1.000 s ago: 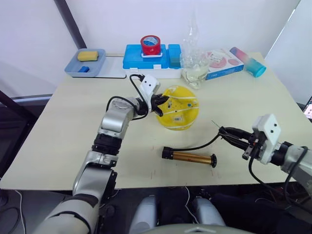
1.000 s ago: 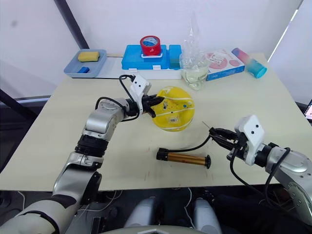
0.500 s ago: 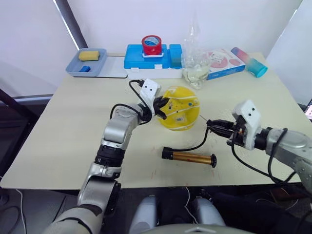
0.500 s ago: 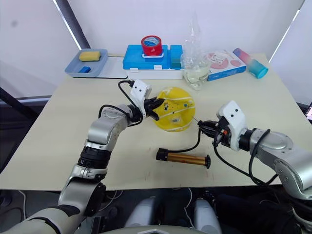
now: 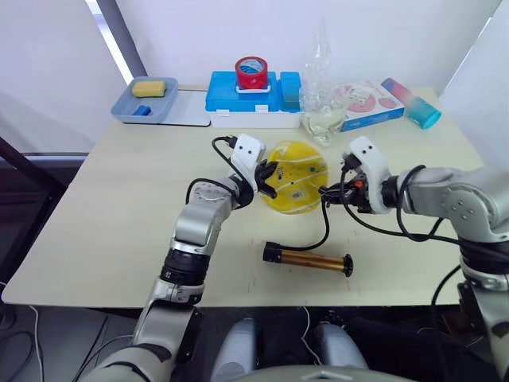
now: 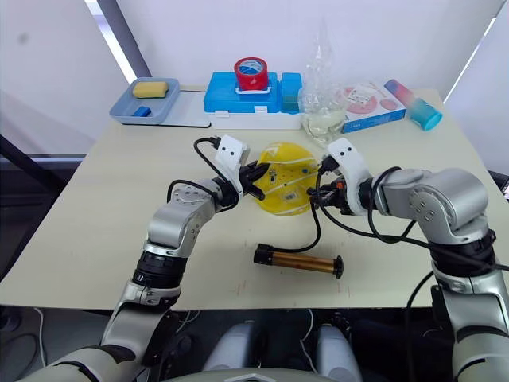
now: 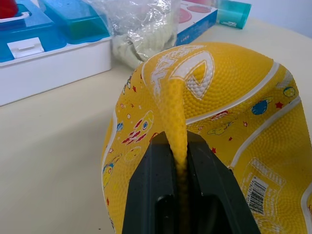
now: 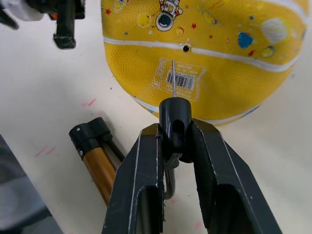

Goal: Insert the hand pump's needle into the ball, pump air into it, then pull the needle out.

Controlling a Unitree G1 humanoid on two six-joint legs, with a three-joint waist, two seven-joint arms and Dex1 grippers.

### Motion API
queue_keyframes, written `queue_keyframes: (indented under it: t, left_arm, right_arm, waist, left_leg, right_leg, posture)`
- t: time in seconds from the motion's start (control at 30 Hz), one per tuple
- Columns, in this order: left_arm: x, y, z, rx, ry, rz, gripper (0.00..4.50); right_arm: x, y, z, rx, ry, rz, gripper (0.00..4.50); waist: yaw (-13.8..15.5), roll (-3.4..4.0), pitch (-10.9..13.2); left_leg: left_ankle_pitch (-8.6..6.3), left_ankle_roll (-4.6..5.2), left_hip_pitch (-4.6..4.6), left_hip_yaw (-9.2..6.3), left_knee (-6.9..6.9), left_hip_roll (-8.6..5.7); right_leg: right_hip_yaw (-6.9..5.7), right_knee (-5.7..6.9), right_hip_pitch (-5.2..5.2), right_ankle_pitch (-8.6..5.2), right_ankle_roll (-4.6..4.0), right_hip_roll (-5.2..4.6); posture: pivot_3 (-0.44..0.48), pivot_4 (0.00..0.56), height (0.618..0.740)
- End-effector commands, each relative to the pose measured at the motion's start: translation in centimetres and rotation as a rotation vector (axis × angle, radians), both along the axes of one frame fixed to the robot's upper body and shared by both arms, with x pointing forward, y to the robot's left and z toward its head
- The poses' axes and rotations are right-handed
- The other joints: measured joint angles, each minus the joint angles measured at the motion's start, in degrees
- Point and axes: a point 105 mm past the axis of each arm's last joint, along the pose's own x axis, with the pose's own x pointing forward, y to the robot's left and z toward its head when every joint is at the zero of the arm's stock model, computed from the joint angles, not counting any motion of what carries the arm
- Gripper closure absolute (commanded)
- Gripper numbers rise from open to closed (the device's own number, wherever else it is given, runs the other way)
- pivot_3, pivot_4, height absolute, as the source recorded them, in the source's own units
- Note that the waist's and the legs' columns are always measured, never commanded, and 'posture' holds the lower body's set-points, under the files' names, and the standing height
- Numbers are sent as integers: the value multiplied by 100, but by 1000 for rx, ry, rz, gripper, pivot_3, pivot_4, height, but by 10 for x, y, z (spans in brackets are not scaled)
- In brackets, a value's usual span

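Observation:
The yellow ball (image 5: 296,187) sags on the table's middle. My left gripper (image 7: 178,141) is shut on a raised fold of the ball's skin (image 7: 173,107) on its left side. My right gripper (image 8: 175,134) is shut on the black fitting (image 8: 174,114) of the needle (image 8: 173,78), just right of the ball. The needle's tip hovers over the barcode label, a short way from the valve hole (image 8: 185,48). The hand pump (image 5: 308,259) lies on the table in front of the ball. Its black hose (image 5: 324,231) curves up to my right gripper (image 5: 334,197).
At the back stand a blue box (image 5: 231,94) with a red tape roll (image 5: 251,72), a grey-blue tray (image 5: 127,111) with a yellow sponge, a clear plastic bag (image 5: 322,95), a pink-white box (image 5: 366,99) and a tumbler (image 5: 409,102).
My right gripper has carried the needle left from near the table's right front up to the ball, dragging the hose. The left gripper has kept its hold on the ball.

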Motion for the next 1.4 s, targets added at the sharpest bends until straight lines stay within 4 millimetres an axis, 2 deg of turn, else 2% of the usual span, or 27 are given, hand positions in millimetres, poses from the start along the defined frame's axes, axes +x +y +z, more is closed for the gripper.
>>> queue_keyframes:
  t: [0.03, 0.1, 0.47, 1.03, 1.4]
  left_arm:
    - [-2, -4, 11, -4, -45, -5, 4463]
    - [-2, -4, 10, -4, -45, -7, 4463]
    - [-2, -7, 12, -5, -48, -19, 4463]
    - [-4, -9, 15, 0, -53, -41, 4463]
    - [-4, -7, 15, 5, -53, -46, 4463]
  right_arm:
    - [4, 6, 2, -32, 26, 5, 4204]
    - [10, 9, 3, -42, 36, -7, 4204]
    - [31, 19, 0, -88, 92, -55, 4204]
    - [41, 36, -4, -103, 79, -34, 4204]
    - [46, 35, -11, -135, 52, -45, 4204]
  waist:
    - [-1, 6, -4]
    - [5, 6, -4]
    - [-7, 11, -2]
    - [-7, 11, -2]
    - [-31, 11, -2]
  left_leg:
    - [5, -9, -12, -18, 0, -11]
    - [16, -24, -47, -55, 1, -29]
    - [27, -37, -43, -49, -4, -54]
    - [61, -47, -41, -36, -53, -58]
    - [72, -52, -40, -36, -56, -58]
  right_leg:
    - [-20, 0, -8, 0, 0, -11]
    - [-56, 2, -26, 0, 0, -27]
    - [-74, 3, -29, 0, 1, -26]
    - [-62, 7, -52, 1, 1, -27]
    - [-61, 10, -54, 2, 0, -26]
  posture:
    - [0, 150, 737]
    - [0, 150, 737]
    - [0, 150, 737]
    - [0, 150, 737]
    - [0, 150, 737]
